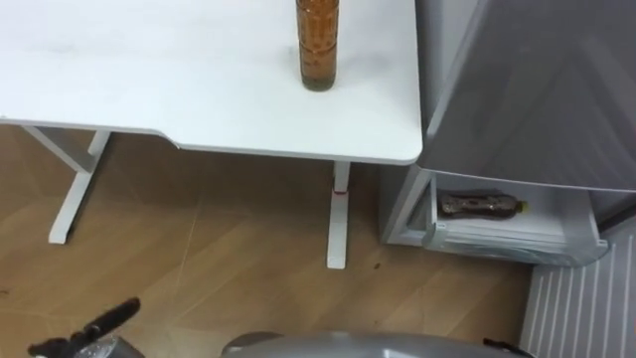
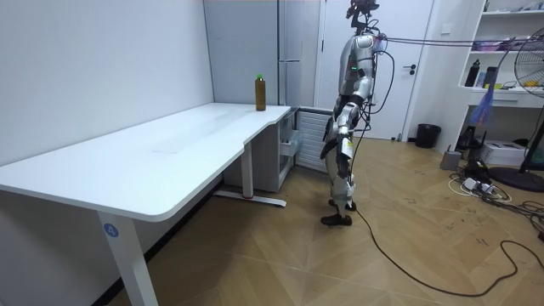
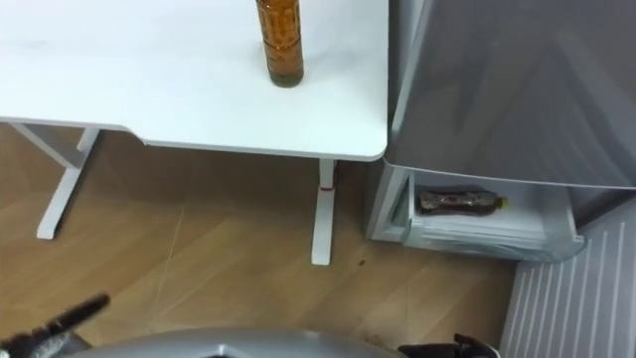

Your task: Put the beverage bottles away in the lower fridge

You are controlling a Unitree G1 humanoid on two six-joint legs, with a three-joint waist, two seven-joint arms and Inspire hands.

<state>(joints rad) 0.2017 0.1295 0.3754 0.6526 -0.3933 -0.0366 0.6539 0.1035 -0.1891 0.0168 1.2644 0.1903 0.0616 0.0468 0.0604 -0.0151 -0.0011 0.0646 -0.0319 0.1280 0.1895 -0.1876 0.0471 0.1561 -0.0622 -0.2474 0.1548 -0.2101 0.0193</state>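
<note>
Tall bottle (image 1: 318,45) at twelve o'clock on the surface (image 1: 149,89), lower fridge drawer (image 1: 517,244) open at three; my left hand (image 1: 94,328) (open) could topple it reaching.

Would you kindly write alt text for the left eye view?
A brown drink bottle stands upright on a white table; right of it, the grey fridge has its lower drawer open, with a second bottle lying inside.
</note>
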